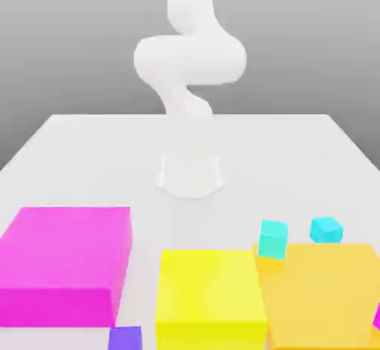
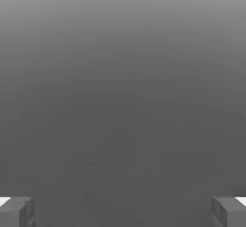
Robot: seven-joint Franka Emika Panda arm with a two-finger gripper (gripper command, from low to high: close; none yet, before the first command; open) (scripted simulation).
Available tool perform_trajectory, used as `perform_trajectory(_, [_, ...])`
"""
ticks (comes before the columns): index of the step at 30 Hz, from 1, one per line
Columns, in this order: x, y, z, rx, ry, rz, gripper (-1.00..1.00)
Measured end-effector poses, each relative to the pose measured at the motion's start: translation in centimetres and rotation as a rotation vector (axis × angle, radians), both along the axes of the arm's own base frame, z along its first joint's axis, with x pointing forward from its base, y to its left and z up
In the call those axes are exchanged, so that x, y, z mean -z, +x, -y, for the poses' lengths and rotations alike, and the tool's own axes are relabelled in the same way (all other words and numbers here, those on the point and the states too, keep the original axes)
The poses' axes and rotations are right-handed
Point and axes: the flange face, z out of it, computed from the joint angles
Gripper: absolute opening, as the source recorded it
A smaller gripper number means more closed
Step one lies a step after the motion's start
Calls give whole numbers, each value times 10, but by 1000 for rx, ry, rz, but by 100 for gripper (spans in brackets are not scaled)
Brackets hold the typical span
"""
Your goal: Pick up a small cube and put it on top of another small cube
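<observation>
Starting: nothing grasped yet | gripper [image 2: 123,211] jaws spread wide, nothing held between them | two teal cubes [image 1: 273,239] [image 1: 326,230] seen near each other, well apart from the jaws | next: jaws to be lowered around one cube.

We read no text, label, brand, number or sign anywhere here. The coloured blocks and the small cubes on the table carry plain faces, and the arm bears no marking that we can make out.
</observation>
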Motion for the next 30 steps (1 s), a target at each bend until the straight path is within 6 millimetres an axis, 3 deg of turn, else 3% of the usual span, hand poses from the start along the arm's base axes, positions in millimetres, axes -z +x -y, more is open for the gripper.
perform_trajectory(4, [82, 31, -61, -258, -103, -108, 0])
perform_trajectory(8, [165, 35, -123, -515, -206, -199, 0])
perform_trajectory(12, [248, 15, -180, -777, -312, -281, 0])
perform_trajectory(17, [347, -38, -234, -1110, -449, -370, 0])
perform_trajectory(21, [419, -100, -262, -1394, -567, -431, 0])
perform_trajectory(24, [465, -144, -267, -1579, -646, -469, 0])
perform_trajectory(30, [525, -147, -262, -1603, -655, -484, 0])
